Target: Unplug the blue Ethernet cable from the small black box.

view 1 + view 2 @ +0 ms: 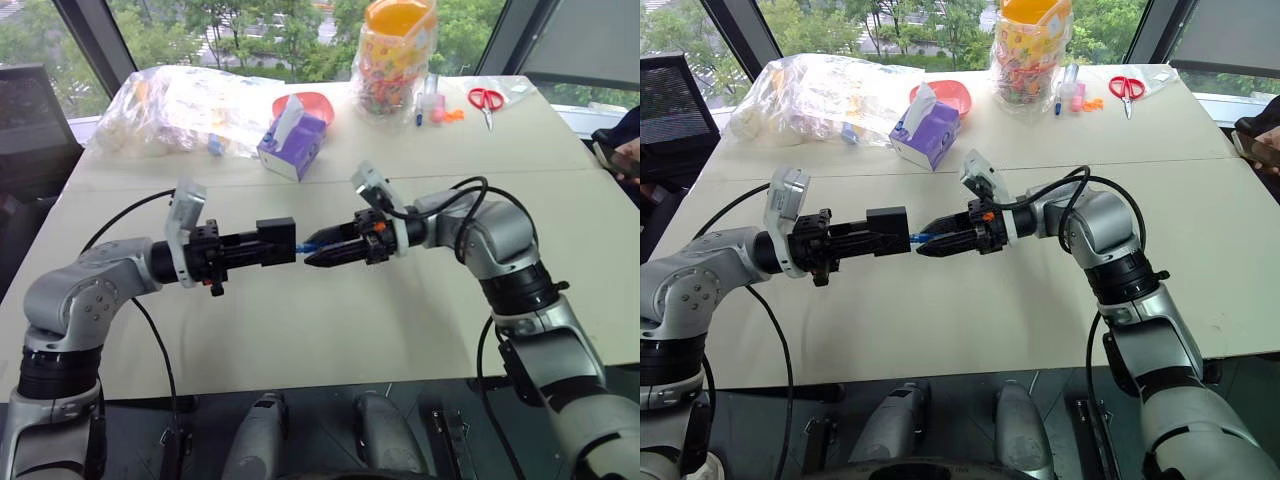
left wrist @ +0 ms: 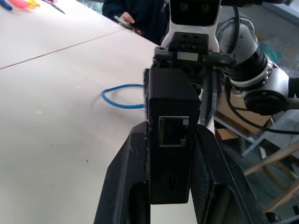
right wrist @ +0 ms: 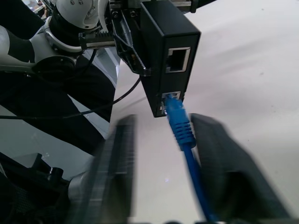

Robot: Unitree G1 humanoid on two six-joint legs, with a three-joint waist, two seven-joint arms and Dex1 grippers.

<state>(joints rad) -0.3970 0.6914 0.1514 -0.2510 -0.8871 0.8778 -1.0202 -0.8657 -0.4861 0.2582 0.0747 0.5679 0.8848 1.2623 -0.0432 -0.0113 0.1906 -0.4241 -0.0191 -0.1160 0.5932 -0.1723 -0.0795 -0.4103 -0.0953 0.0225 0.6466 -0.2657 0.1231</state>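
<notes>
Holding the small black box (image 1: 276,240) clamped between its two fingers, the left gripper (image 1: 262,245) points level toward the right gripper (image 1: 318,257), and the two meet nose to nose above the middle of the table (image 1: 330,330). A free port on the box faces the left wrist camera; in the right wrist view the blue Ethernet cable (image 3: 180,126) is still plugged into the lower port, beneath an empty one. The right gripper's fingers (image 3: 224,163) stand on either side of the blue plug boot with a gap showing only on the left, so the jaws are part open and not pinching the cable. From the plug the cable runs back between those fingers, and a loop of it (image 2: 119,97) hangs in the air by the right gripper.

Behind the arms, well apart from them, stand a purple tissue box (image 1: 293,143), a red bowl (image 1: 312,103), a heap of clear plastic bags (image 1: 175,105), and a bag of coloured sweets under an orange lid (image 1: 397,55). Red-handled scissors (image 1: 486,100) and some pens (image 1: 430,102) lie near the far right corner. A person's hand (image 1: 628,158) holding a phone shows past the right edge.

Nothing stands between the grippers and the near edge; the tabletop around and under them is bare. Black arm cables (image 1: 470,215) arch above the right wrist.
</notes>
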